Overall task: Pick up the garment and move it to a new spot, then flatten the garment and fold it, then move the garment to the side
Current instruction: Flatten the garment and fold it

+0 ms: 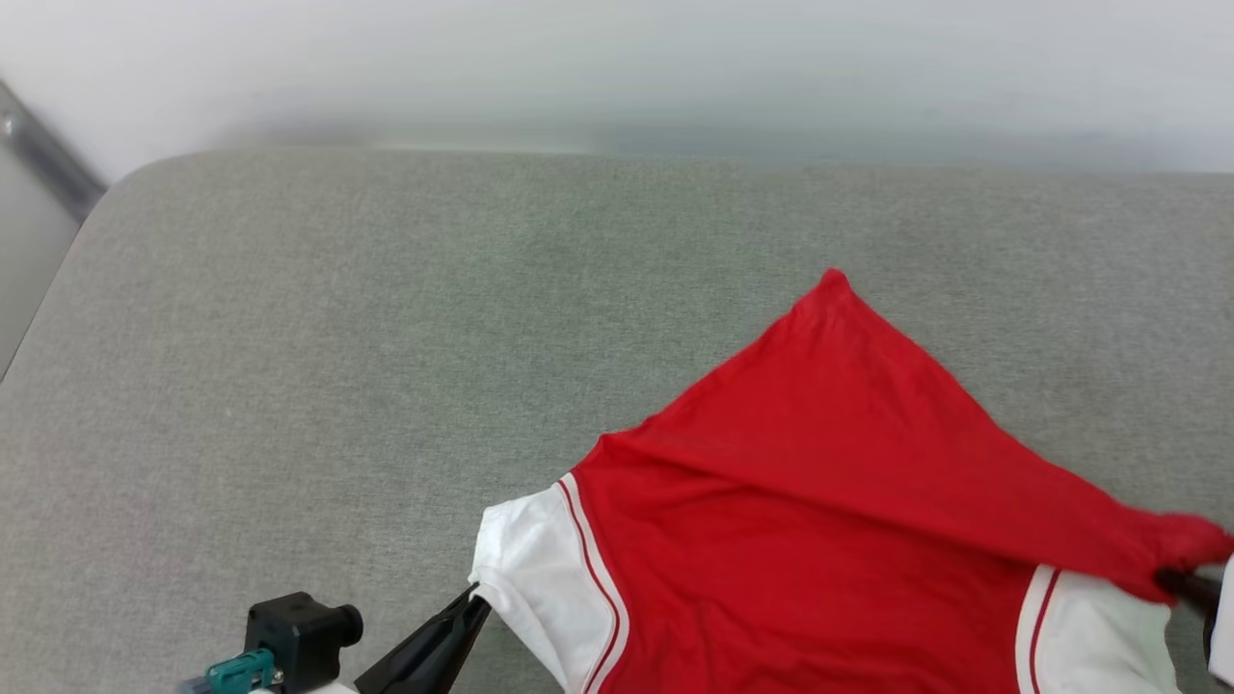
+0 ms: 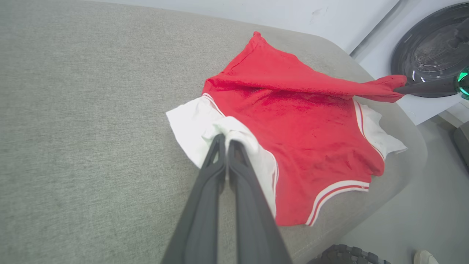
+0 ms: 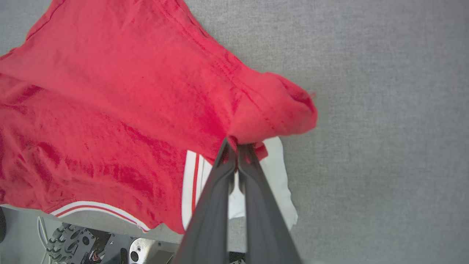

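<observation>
The garment point(image 1: 829, 482) is a red shirt with white sleeves, lying plain side up on the grey padded table point(image 1: 337, 366) at the near right, its lower part folded back over the body. My left gripper point(image 1: 472, 602) is shut on the white sleeve's edge point(image 2: 234, 132) at the near left. My right gripper point(image 1: 1171, 581) is shut on a bunched red corner point(image 3: 271, 117), held lifted above the other white sleeve point(image 3: 278, 176). The striped neck trim point(image 2: 337, 190) hangs near the table's front edge. Lettering and number are hidden.
The grey table stretches to the left and far side. A pale wall point(image 1: 617, 58) runs behind it. In the left wrist view a dark round machine door point(image 2: 428, 47) stands beyond the table, and my wheeled base point(image 3: 84, 242) shows below the edge.
</observation>
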